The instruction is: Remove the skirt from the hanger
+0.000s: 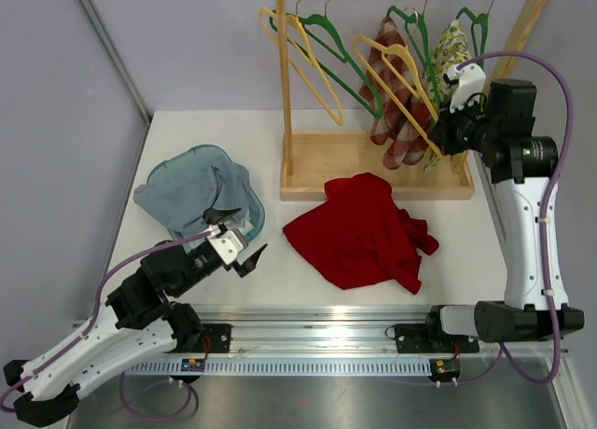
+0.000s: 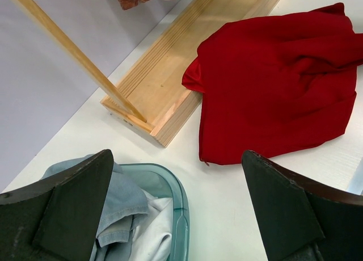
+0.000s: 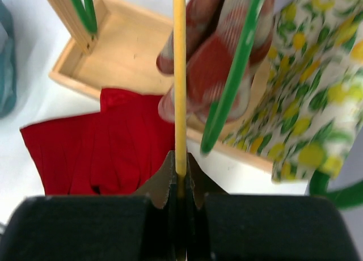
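While the right arm stands tall from its base and bends over toward the wooden rack (image 1: 326, 163), we see the right gripper (image 3: 180, 179) pinched nearly closed on the lower bar of a yellow hanger (image 3: 180, 74). The checked shirt (image 3: 210, 62) hangs on the rack right behind that bar, beside a green hanger (image 3: 235, 79) and a lemon-print garment (image 3: 306, 91). We find the left arm folded low over the near left of the table (image 1: 205, 131). The left gripper (image 2: 177, 156) is spread wide and holds nothing, poised over the rim of a teal basin (image 2: 176, 187) of blue clothes. A red garment (image 1: 359, 228) lies crumpled on the table in front of the rack.
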Robot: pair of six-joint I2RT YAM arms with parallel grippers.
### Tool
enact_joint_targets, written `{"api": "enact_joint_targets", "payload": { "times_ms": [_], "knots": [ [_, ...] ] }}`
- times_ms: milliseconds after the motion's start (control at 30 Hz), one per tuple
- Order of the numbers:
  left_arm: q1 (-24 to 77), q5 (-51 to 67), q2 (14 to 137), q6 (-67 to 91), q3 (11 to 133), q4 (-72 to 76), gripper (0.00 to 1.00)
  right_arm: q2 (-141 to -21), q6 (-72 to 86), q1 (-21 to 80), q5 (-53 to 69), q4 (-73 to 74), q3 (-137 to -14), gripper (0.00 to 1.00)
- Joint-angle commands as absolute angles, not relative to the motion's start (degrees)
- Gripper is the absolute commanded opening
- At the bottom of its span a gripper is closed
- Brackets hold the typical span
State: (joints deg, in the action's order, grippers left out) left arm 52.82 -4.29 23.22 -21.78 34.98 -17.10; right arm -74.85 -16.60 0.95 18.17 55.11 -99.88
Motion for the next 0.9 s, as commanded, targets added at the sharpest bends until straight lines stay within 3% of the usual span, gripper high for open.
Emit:
{"api": "enact_joint_targets", "payload": {
  "times_ms": [0,200,467,867],
  "knots": [
    [52.91,-5.62,23.47,-20.92,34.63,-14.94,0.99,-78.21,-14.68,2.72,19.6,50.45,-107.83,0.0],
    [52.91,-5.8,23.73,-20.92,34.45,-14.94,0.99,-85.95,-13.8,11.23,10.91,47.81,-118.1,0.0],
    [52.82,-5.71,23.82,-20.66,33.58,-13.89,0.99,-100.35,-11.6,15.38,6.86,52.46,-133.67,0.0],
    [52.47,-4.13,26.8,-18.64,33.4,-12.57,0.99,-99.59,-14.24,18.11,5.01,51.16,-126.05,0.0]
  ]
}}
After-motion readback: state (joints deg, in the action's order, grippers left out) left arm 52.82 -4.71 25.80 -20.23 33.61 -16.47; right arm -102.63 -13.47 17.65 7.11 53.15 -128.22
